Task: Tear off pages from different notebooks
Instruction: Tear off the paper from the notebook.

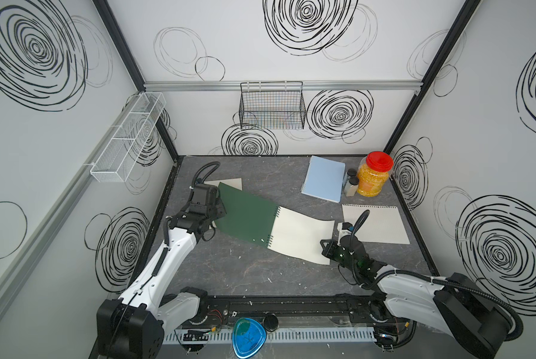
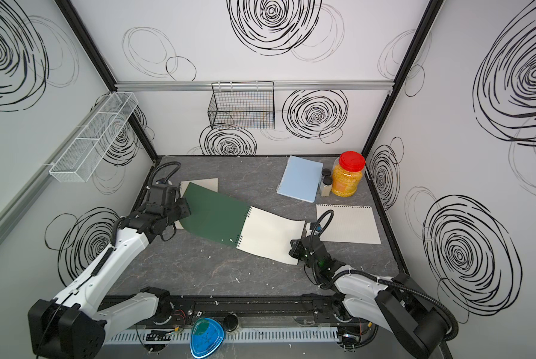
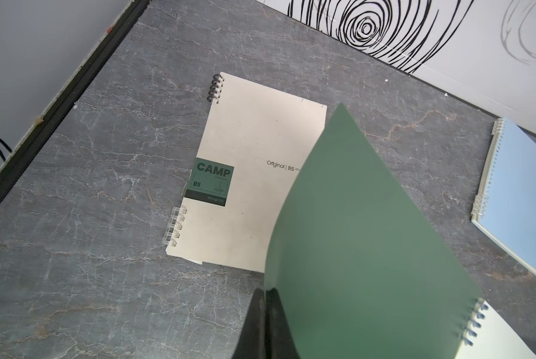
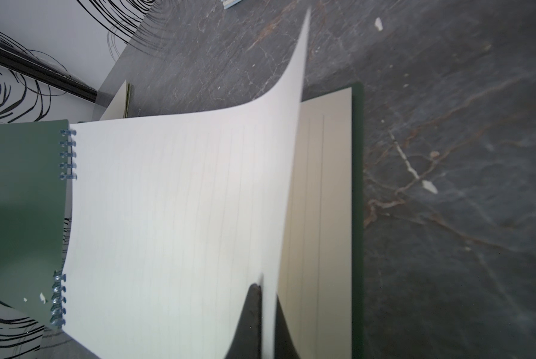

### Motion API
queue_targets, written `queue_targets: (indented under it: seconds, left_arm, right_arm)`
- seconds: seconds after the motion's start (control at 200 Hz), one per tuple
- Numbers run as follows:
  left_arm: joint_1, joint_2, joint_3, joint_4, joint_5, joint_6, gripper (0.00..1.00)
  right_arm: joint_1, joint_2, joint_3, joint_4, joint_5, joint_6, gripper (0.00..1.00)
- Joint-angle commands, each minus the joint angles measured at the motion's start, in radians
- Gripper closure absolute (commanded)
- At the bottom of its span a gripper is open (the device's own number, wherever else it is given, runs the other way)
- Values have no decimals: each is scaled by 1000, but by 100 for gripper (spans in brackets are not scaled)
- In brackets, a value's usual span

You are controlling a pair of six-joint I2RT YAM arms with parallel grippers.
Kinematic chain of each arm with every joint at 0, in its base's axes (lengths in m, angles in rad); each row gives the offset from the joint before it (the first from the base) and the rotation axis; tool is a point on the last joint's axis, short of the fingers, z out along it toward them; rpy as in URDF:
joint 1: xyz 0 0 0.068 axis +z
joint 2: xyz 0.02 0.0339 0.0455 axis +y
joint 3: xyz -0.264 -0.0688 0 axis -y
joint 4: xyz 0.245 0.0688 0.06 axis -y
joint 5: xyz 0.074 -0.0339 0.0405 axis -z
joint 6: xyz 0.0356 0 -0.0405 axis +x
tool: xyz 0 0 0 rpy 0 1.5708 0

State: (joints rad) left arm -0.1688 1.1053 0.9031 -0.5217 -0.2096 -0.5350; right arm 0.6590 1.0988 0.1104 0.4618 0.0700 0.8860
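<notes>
— Grey marbled tabletop [image 1: 260,273] in a white booth scrawled with black spirals: what sits at the centre?
— Dark green notebook [image 1: 248,214], open across the middle of the table. Its cover is laid toward the left arm, and a cream lined page [image 1: 301,236] is spread toward the right arm.
— Who grips what?
— Left gripper [image 3: 265,292], fingers pressed together on the edge of the green cover, which bows up off the table. Right gripper [image 4: 263,289], fingers pinched on the free edge of the page. The sheet curves up clear of the pad beneath, its other edge at the blue spiral rings. Whether it hangs on every ring cannot be told.
— The other notebooks?
— Cream notebook [image 3: 254,149] with a green label lies flat near the far left corner, partly under the raised cover. Light blue notebook [image 1: 322,178] lies closed near the rear wall, to the right.
— Any sheet already out?
— One loose page [image 1: 382,223], holes along its far edge, flat on the table just beyond the right gripper.
— Around them?
— Red-lidded jar [image 1: 373,180] of yellow contents and two black-capped bottles [image 1: 350,186] stand just beside the blue notebook. White paper scraps dot the table. Black wire basket [image 1: 273,105] hangs on the rear wall, white mesh basket [image 1: 126,136] on the left wall.
</notes>
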Motion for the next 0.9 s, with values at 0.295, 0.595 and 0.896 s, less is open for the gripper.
queue_targets:
  seconds: [0.295,0.595,0.896]
  left_arm:
    - [51,1,-3,80,-113,-7,100]
    - [58,-7,-9,88,-105,-2,100]
    - [78,-23,-20,87,-105,-6,100]
  right_arm:
    - [-31,10,-18,-120,115,15,100]
    - [-61,42,-28,-112,108,30,100]
    - [-77,23,-33,-160,139,53,100]
